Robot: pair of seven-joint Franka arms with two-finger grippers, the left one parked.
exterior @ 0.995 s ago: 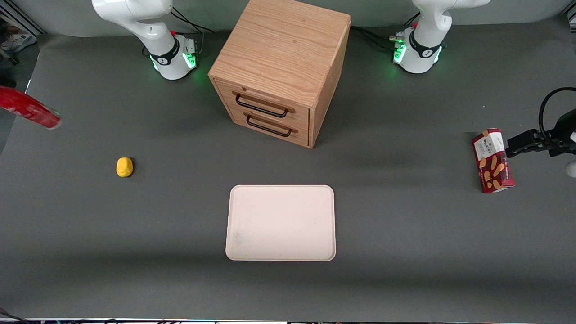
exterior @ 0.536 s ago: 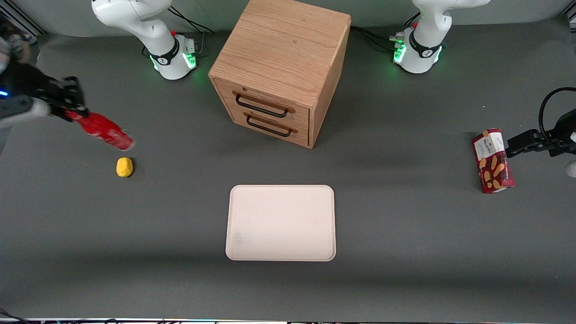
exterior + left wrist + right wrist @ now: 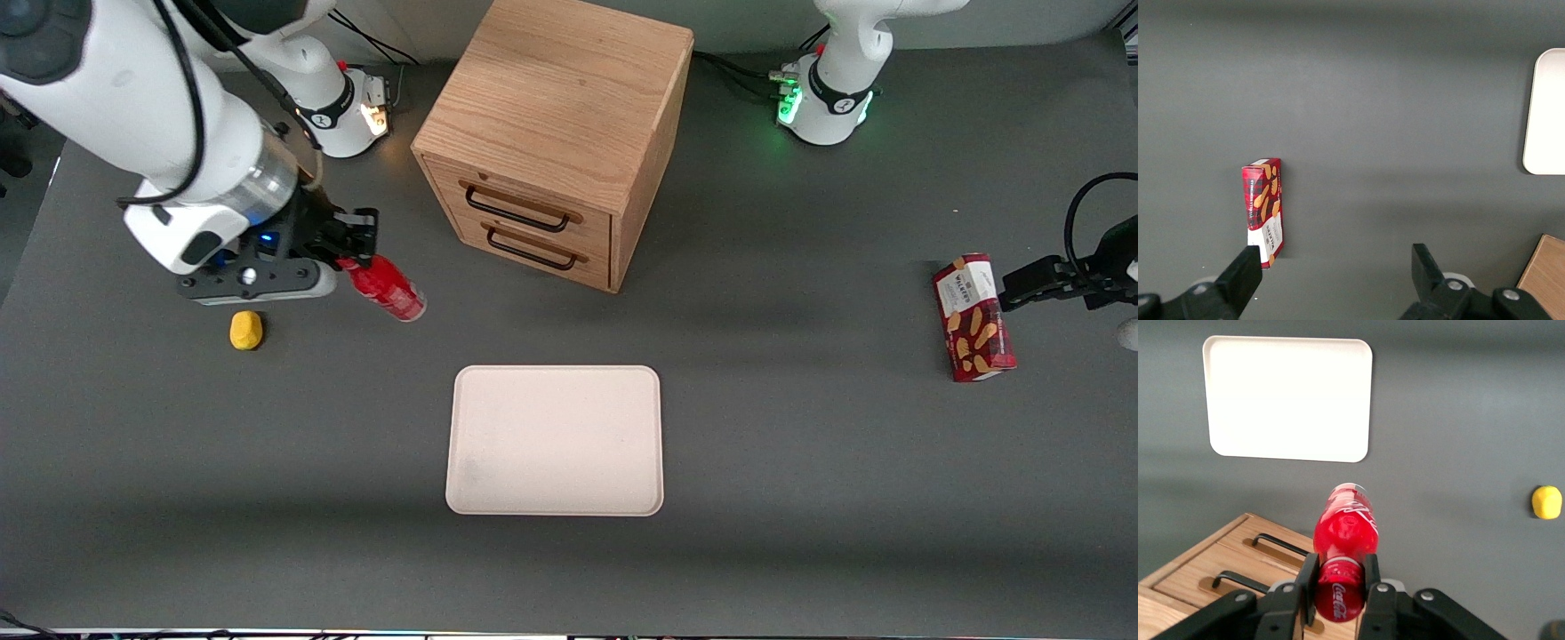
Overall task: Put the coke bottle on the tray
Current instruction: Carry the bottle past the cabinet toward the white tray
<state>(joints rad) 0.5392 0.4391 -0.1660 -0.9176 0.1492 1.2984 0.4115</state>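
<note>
A small yellow object was seen lying on the dark grey tabletop toward the working arm's end, just nearer the front camera than the right arm's wrist.

Beside it, toward the middle of the tabletop, the tool was held above the surface. Its two fingers were clamped on the upper part of the coke bottle. In the wrist view the fingers could be seen pressed against both sides of the red bottle, near its lettering. The bottle was carried in the air, tilted and touching nothing else. Its long axis ran from the tool slantwise downward, and its base pointed toward the front camera and the parked arm's end.

A wooden drawer cabinet stood near the tool, farther from the front camera than the tray.

The cream tray lay flat and bare, well apart from the bottle. It was nearer the front camera than the tool and lay toward the parked arm's end. That was roughly the way the bottle's base pointed. A carry along that line, then a lowering, was judged to be what remained.

A red biscuit box lay at the parked arm's end.
</note>
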